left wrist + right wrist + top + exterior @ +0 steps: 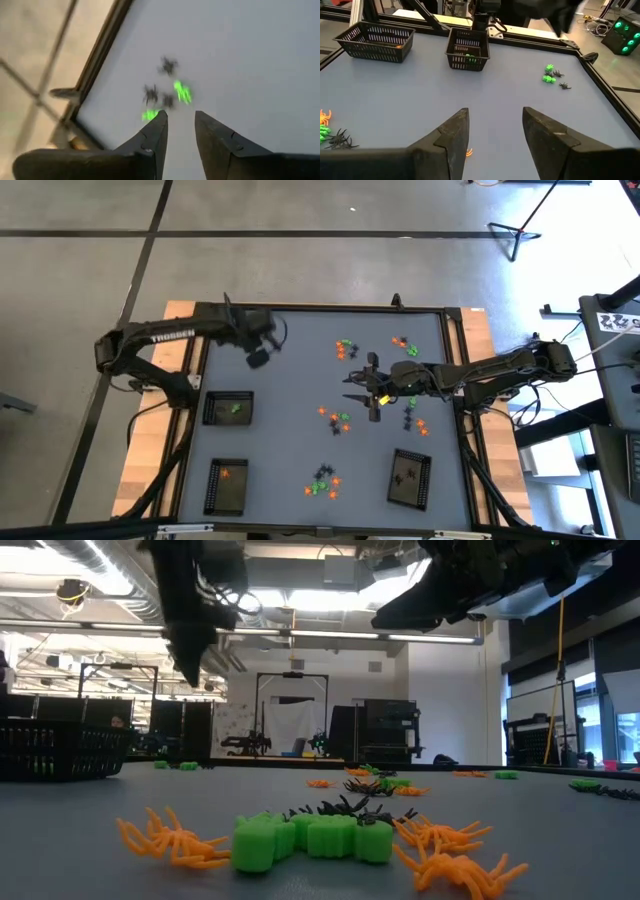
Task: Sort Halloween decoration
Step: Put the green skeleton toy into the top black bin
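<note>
High view: your right gripper (374, 392) hangs over mid-table, among the scattered trinkets.
Right gripper: fingers apart, nothing between them in its wrist view; one orange trinket (468, 153) lies on the table just below.
Left gripper (258, 358): up near the table's far left, fingers a little apart and empty, with a small green-and-black cluster (167, 95) ahead of it.
Done so far: you have a green piece (237, 409) in the upper left tray (226, 409), an orange one (226, 473) in the lower left tray (227, 486), and black ones in the right tray (409, 478).
Left to do: most of it, by my reading. Clusters (346, 350) in orange, green and black are spread across the table (290, 440).
Next: probably a trinket from the cluster ahead of your left gripper.
</note>
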{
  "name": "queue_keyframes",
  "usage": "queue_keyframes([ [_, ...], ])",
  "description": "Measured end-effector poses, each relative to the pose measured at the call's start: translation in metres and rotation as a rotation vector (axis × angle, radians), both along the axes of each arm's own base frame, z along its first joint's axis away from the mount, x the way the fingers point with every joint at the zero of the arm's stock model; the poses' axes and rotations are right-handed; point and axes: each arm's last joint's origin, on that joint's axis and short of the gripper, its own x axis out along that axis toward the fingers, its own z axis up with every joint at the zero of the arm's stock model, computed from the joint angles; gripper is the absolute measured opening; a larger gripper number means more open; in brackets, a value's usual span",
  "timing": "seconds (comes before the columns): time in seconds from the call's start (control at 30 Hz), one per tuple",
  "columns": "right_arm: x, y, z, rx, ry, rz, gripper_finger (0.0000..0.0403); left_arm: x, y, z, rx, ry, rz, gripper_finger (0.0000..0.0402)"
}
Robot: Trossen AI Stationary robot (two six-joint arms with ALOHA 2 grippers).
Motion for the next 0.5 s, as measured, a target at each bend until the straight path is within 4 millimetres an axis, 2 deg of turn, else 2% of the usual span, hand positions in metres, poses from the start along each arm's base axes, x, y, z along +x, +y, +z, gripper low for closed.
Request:
queue_keyframes([
  [0.1,0.0,0.0,0.0,0.0,0.001,0.0,0.0182,-0.011,0.029,-0.012,-0.055,-0.111,0.072,0.009],
  [0.2,0.0,0.0,0.0,0.0,0.003,0.0,0.0182,-0.025,0.047,-0.028,-0.117,-0.185,0.141,0.009],
  [0.33,0.0,0.0,-0.001,-0.01,0.009,0.004,0.0182,-0.039,0.051,-0.058,-0.196,-0.225,0.178,0.0089],
  [0.5,0.0,0.0,-0.001,-0.015,0.009,-0.004,0.0182,-0.045,0.046,-0.085,-0.223,-0.258,0.187,0.0089],
])
